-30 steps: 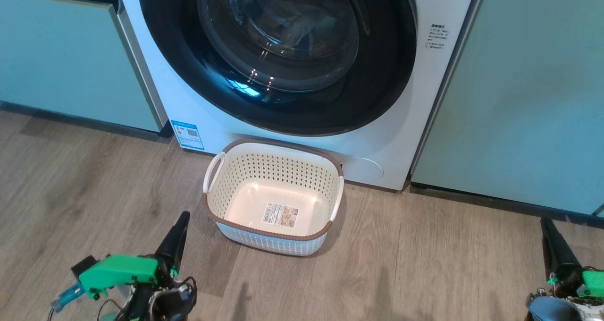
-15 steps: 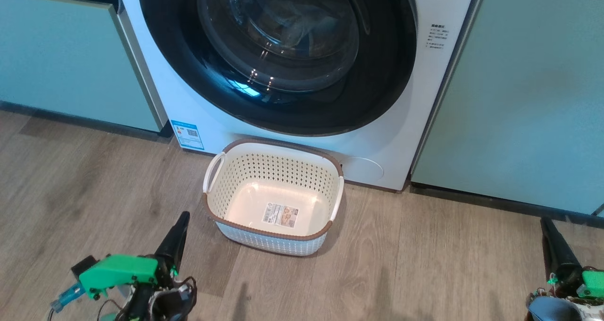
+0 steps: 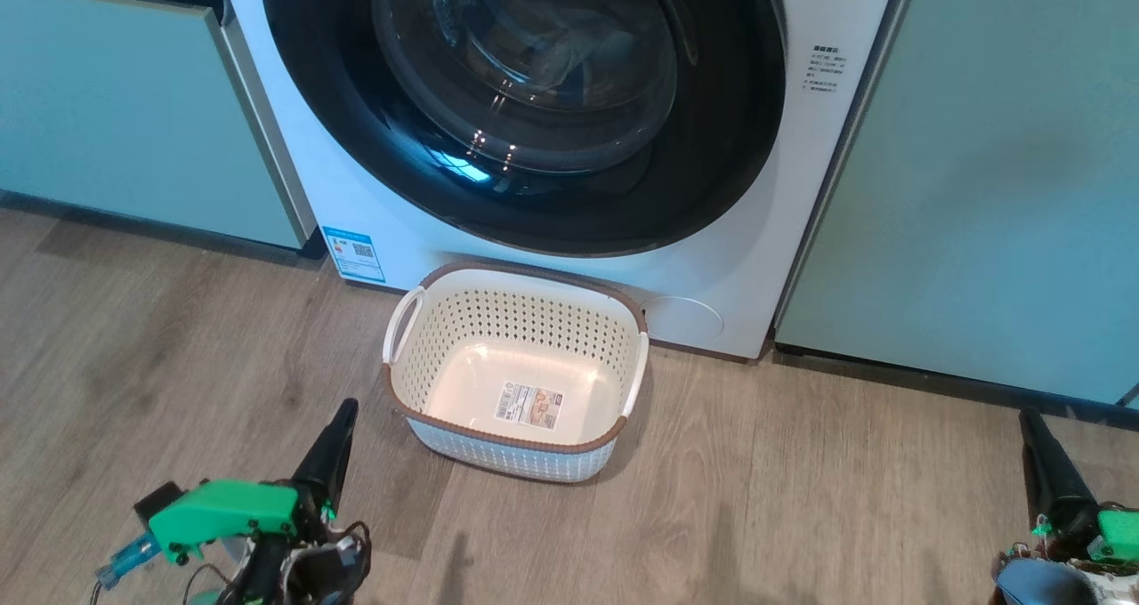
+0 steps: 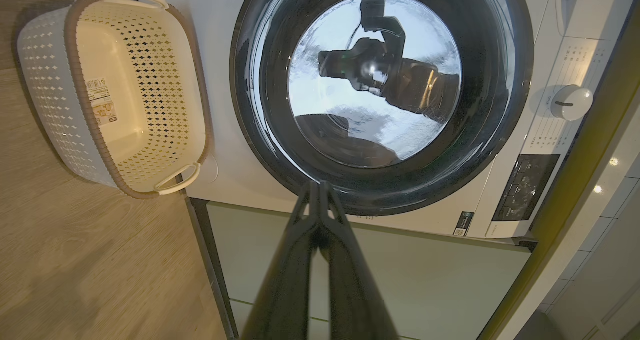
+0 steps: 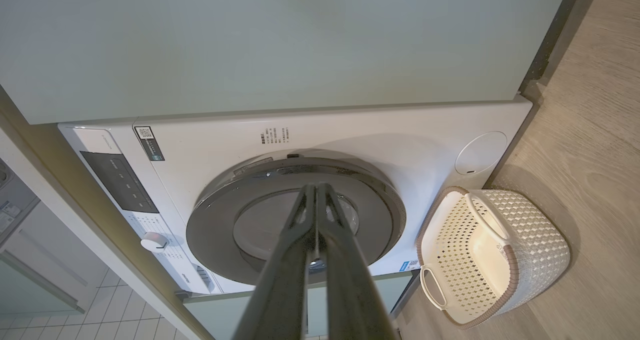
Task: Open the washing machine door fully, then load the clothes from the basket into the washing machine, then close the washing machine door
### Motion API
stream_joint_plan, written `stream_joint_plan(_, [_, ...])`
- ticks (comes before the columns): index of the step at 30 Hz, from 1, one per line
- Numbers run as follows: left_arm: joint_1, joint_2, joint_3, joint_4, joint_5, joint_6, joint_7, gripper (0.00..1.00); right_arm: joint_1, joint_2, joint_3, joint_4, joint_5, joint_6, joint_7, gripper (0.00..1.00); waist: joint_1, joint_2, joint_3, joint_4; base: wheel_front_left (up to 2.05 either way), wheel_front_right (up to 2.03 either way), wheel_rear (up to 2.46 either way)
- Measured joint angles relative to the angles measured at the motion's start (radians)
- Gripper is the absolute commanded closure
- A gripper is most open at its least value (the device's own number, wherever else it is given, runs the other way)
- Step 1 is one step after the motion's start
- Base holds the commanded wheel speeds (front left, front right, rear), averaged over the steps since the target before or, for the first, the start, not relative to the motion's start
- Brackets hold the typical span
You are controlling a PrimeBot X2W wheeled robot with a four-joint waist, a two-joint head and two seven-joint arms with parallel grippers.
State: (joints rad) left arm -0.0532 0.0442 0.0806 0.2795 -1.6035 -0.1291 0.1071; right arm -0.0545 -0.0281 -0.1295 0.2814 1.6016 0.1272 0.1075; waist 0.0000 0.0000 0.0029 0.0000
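Facing the robot stood the washing machine (image 3: pixel 712 258), white, set between pale green cabinets (image 3: pixel 979 187) on a wood-look floor (image 3: pixel 801 498). The washing machine door (image 3: pixel 356 160), a glossy black rim round a bulging glass bowl, sat slightly ajar, its right edge out from the front. Dim shapes behind the glass could not be made out.

The basket (image 3: pixel 498 325) stood upright on the floor below the door, close against the machine's lower front; whether they touched could not be told. It had cream perforated walls, a brown rim and white side handles.

The left gripper (image 3: pixel 343 414) hung at the lower left of the head view, near the basket's nearer left corner but apart from it. Its fingers were pressed together, gripping nothing. The right gripper (image 3: pixel 1029 420) sat at the lower right, well apart from the basket, its fingers likewise closed on nothing.

A blue sticker (image 3: pixel 354 254) was noted low on the machine's front, left of the basket. A paper label (image 3: pixel 529 406) lay in plain sight on the basket's floor.
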Motion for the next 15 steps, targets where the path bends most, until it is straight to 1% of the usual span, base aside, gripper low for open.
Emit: stream_joint_plan(15, [0.000, 0.000, 0.000, 0.000, 0.000, 0.000, 0.000, 1.00, 0.000, 0.000, 0.000, 0.000, 0.000, 0.000, 0.000, 1.00, 0.0000, 0.0000, 0.000, 0.000, 0.00, 0.00, 0.00])
